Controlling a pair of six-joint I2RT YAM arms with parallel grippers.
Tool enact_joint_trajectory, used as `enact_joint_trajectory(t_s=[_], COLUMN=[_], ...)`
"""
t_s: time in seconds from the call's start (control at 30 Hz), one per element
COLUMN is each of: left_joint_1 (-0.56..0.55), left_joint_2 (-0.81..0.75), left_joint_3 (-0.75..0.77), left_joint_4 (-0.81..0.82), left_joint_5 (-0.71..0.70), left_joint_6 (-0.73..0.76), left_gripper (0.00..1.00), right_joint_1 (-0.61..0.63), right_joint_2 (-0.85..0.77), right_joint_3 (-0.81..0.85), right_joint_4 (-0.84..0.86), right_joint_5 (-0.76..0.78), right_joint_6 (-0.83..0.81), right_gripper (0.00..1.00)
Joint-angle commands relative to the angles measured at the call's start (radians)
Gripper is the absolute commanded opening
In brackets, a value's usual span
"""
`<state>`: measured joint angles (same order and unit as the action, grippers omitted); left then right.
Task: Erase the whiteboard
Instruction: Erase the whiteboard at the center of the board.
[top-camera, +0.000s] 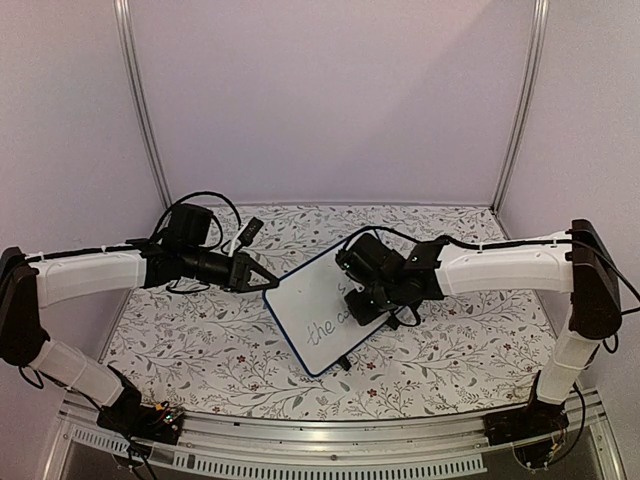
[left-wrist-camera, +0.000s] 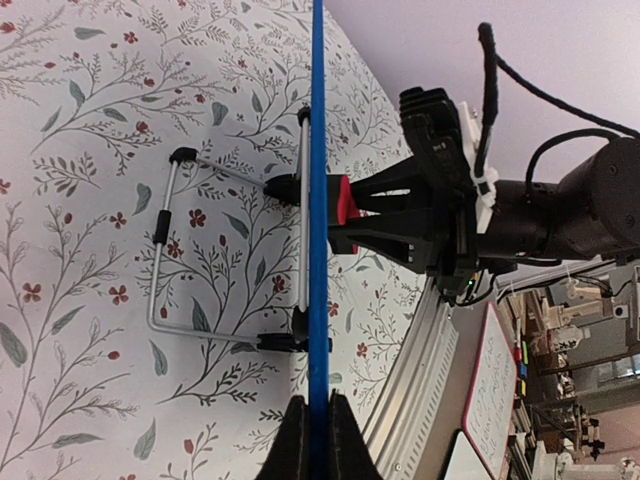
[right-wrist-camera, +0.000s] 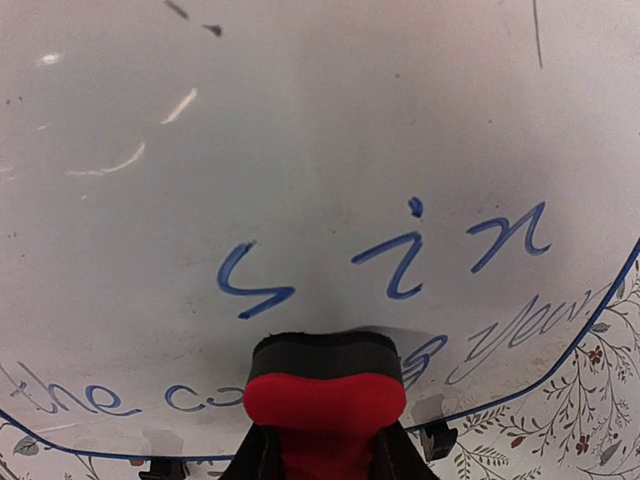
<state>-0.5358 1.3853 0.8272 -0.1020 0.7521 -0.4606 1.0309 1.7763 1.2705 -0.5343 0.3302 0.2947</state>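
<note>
Whiteboard (top-camera: 312, 318): small rect, rounded corners, thin dk-blue frame, white face. Propped on wire stand (left-wrist-camera: 165, 250) w/ black feet, not flat on table. Frame edge clamped btwn left gripper (left-wrist-camera: 318, 415) jaws; board runs straight out from them, edge-on in left wrist view. Face turned to right gripper (right-wrist-camera: 325, 445) jaws; red block (right-wrist-camera: 325, 395) in those jaws appears to touch face, just below blue "sin". 2nd blue line, "the co… year", either side of those jaws, near frame. Face beyond "sin" mostly blank: faint smears, few dark specks.
</note>
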Motion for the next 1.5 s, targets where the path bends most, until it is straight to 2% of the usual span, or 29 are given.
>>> enact_joint_trajectory(t_s=[0.0,1.1,1.23,1.47], left_joint_1=[-0.005,-0.005,-0.005,-0.005], left_joint_2=[-0.017,-0.025,-0.026,-0.023], left_joint_3=[-0.005,-0.004,-0.006,-0.005], left_joint_4=[0.009,0.01,0.01,0.01], left_joint_5=[0.019,0.023,0.02,0.022], left_joint_6=[0.002,0.002,0.003,0.001], left_gripper=[0.0,0.0,0.0,0.0], right_joint_1=[-0.005,-0.012,-0.012,-0.012], right_joint_2=[0.02,0.09,0.06,-0.038], right_joint_3=[0.037,0.251,0.223,0.068], right_joint_4=[0.011,-0.041,-0.049,-0.034], right_joint_5=[-0.006,0.033,0.041,0.055], right_joint_6=[-0.004,-0.077,-0.069,-0.027], right_gripper=[0.19,0.2,0.2,0.2])
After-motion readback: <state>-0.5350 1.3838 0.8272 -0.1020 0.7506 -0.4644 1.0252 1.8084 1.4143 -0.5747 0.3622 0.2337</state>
